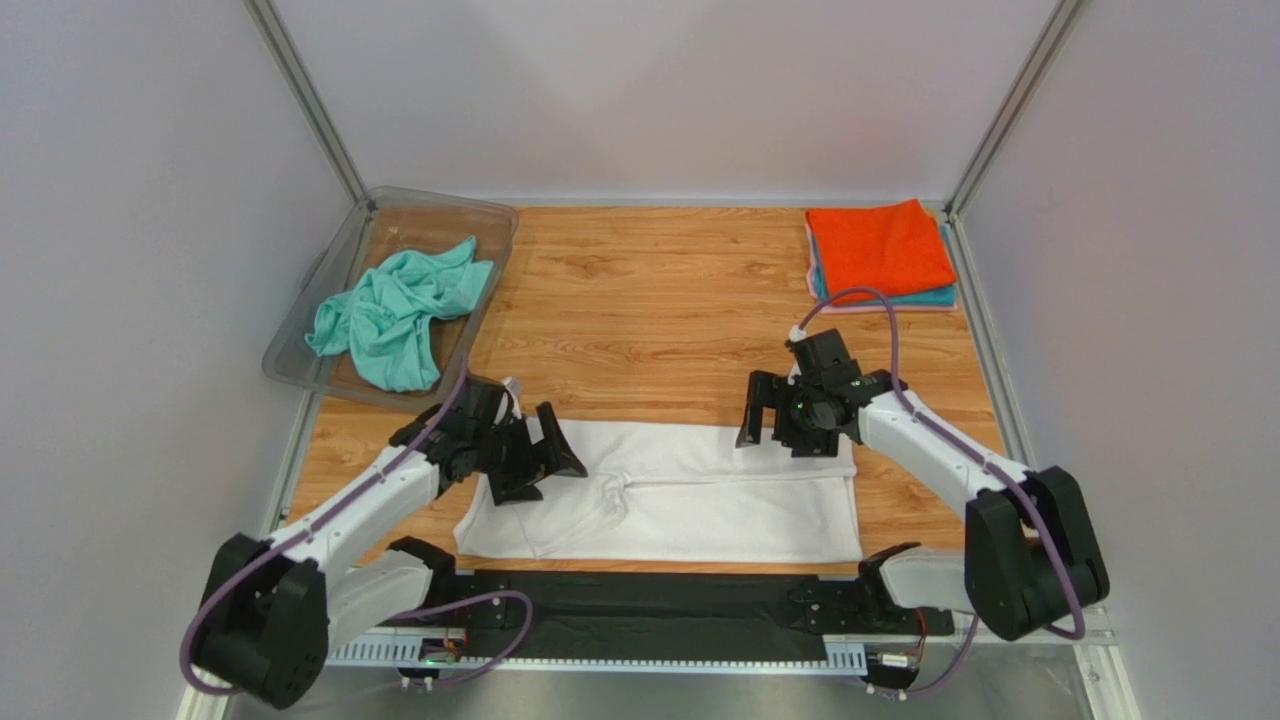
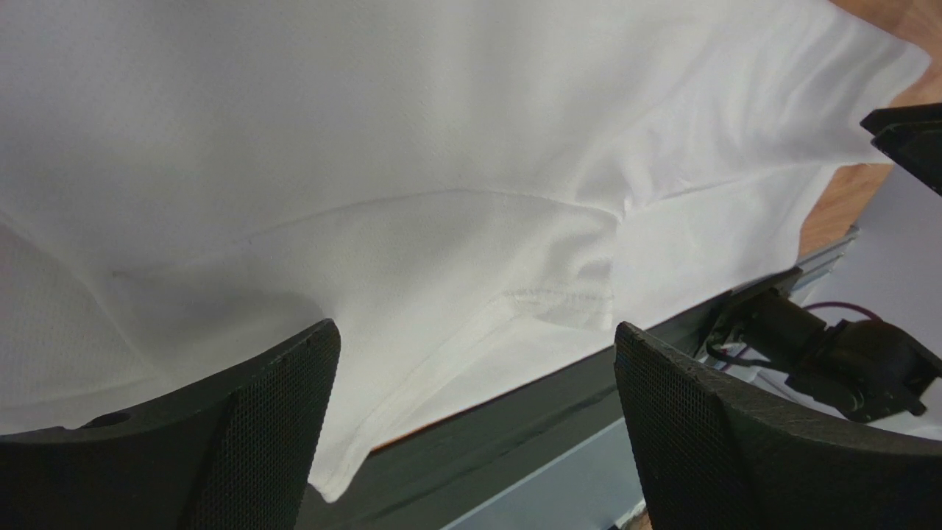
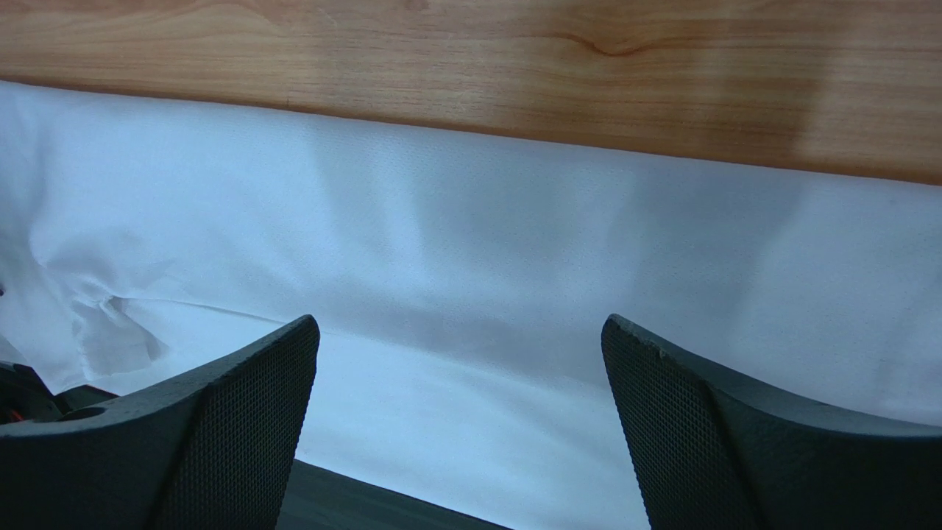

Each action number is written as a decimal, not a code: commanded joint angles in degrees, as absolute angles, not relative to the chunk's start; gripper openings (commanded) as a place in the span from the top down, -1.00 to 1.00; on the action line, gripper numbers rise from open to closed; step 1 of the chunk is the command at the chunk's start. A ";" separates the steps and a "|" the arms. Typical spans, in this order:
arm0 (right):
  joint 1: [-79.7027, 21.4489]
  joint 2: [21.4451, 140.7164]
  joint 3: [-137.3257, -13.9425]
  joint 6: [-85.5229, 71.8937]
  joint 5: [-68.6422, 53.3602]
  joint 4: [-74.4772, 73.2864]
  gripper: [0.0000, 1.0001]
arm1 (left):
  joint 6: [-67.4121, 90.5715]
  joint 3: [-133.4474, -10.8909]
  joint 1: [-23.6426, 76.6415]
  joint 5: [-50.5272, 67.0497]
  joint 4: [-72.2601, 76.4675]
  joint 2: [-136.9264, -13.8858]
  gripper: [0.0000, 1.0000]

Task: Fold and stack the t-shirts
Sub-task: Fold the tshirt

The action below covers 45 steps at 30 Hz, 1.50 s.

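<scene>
Though open, both claws (image 2: 475,331) (image 3: 459,326) (over tee (image 1: 721,492))

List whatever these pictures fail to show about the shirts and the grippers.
- Top view: under the orange t-shirt only a teal and a pink edge show; the stack's count is hidden.
- Top view: the left gripper covers the left end of the white t-shirt.
- Wrist views: frame edges crop that shirt; whether the right gripper touches it is unclear.
- Top view: the mint-green t-shirt is crumpled; its own folds hide its shape.
</scene>
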<state>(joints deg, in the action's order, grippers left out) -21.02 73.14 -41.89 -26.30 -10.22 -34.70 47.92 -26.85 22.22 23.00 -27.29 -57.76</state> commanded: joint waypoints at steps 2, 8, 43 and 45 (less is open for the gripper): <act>-21.88 76.28 -40.26 -29.18 -10.72 -29.45 -1.00 | 44.31 -30.40 22.50 23.11 -19.34 -69.15 -0.99; -21.88 76.03 -35.17 -29.09 -13.52 -27.87 -1.00 | 42.37 -40.14 22.41 19.87 -17.30 -86.71 -1.00; -53.89 70.92 -47.54 -36.13 -0.26 -32.25 -1.00 | 32.88 -116.03 22.24 29.97 -38.23 -125.12 -0.99; -49.85 71.63 -49.83 -35.34 -0.70 -32.43 -1.00 | 31.56 -110.76 22.24 27.52 -37.88 -118.77 -1.00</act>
<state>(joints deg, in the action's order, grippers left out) -53.98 71.18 -46.57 -38.63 -4.95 -30.22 35.16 -113.23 22.39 29.91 -36.25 -132.73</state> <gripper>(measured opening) 0.998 0.994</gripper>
